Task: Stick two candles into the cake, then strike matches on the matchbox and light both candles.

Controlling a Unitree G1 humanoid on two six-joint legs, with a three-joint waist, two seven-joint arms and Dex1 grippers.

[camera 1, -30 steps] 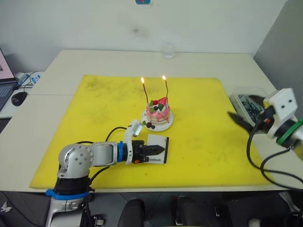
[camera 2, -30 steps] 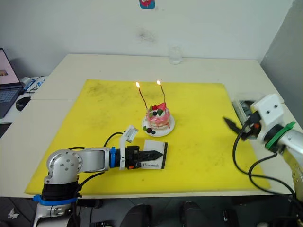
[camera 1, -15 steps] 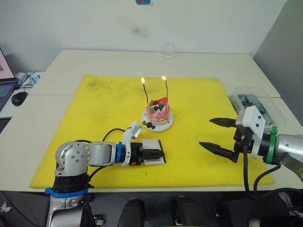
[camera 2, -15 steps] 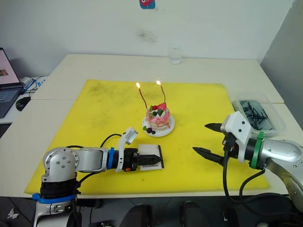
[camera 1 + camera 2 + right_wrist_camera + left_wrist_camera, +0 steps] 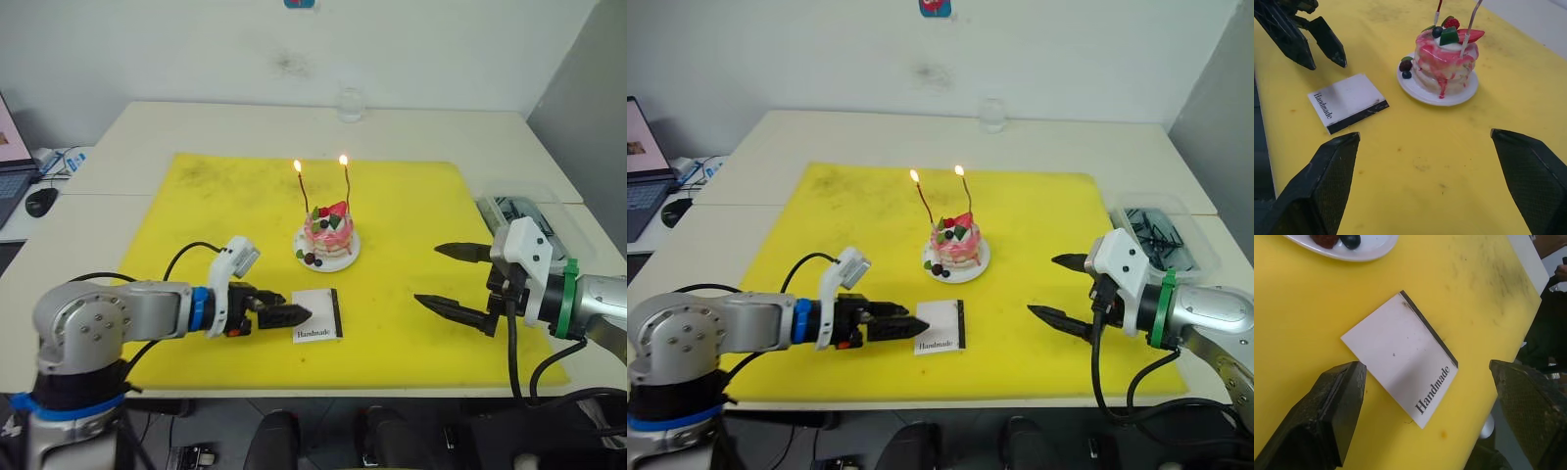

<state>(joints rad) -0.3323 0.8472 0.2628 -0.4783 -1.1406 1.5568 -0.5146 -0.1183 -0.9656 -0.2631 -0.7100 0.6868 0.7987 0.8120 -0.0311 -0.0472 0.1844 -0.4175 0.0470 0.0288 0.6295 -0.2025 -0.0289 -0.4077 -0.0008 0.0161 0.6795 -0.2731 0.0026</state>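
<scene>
Two pincers are held spread and empty over the yellow mat: the left pincer [image 5: 277,315] just beside the matchbox [image 5: 317,315], the right pincer [image 5: 458,281] well apart from it. Both candles [image 5: 302,188] stand lit in the cake [image 5: 328,234], so the task is judged done; any withdrawal is best kept low and clear of the flames. "Handmade" is read plainly in the left wrist view, while the flames are seen from the head.

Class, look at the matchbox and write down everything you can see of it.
The matchbox is a flat white rectangle, card by its look, with "Handmade" in black near one short edge and a black striking strip along one long side. It lies flat on the yellow mat, in front of the cake. Nothing touches it; the open left hand sits just beside it.
</scene>
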